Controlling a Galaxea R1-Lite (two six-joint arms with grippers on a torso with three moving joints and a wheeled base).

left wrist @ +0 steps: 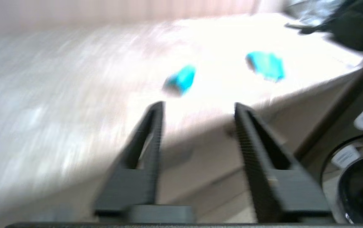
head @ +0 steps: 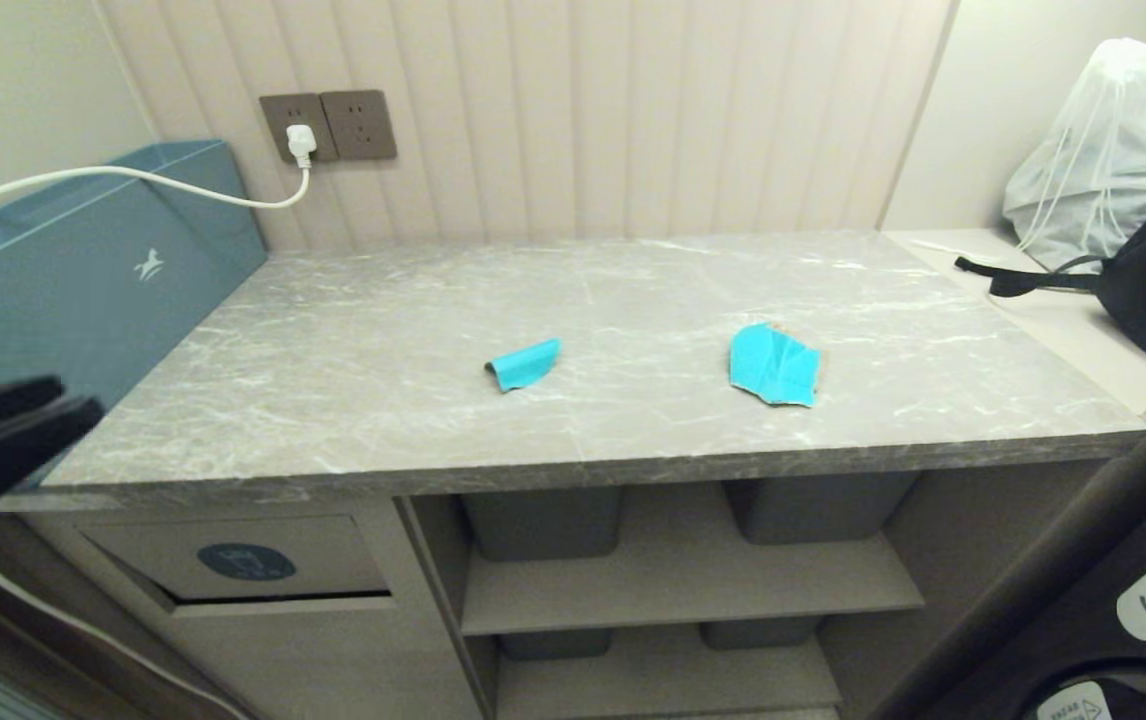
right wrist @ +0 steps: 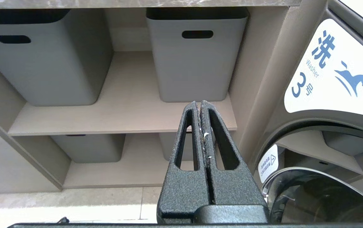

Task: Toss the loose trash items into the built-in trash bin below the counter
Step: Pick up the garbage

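The left tool (left wrist: 197, 106) sits nearest the camera at the left edge of the head view, low by the front left corner of the table (head: 353, 330), its fingers spread apart with nothing between them. In its wrist view the two dark fingers (left wrist: 151, 133) point out over the grey marble-look table top toward the two scraps, though that picture is badly smeared. On the table lie two turquoise paper scraps, well apart from each other: a small rolled scrap (head: 524, 364) near the middle and a flatter folded scrap (head: 774, 365) to its right, both nearer the front edge than the wall. The trash bin flap (head: 233, 560), with a dark oval sticker, is set in the beige cabinet front below the table's left end. A big dull-blue box (head: 83, 270) leans at the table's left side, and a white cable (head: 133, 180) runs from a wall socket above it. The right tool (right wrist: 200, 104) hangs low in front of the open shelves, its fingers pressed together and empty, facing grey tubs (right wrist: 197, 53) beside a washing machine (right wrist: 333, 69).
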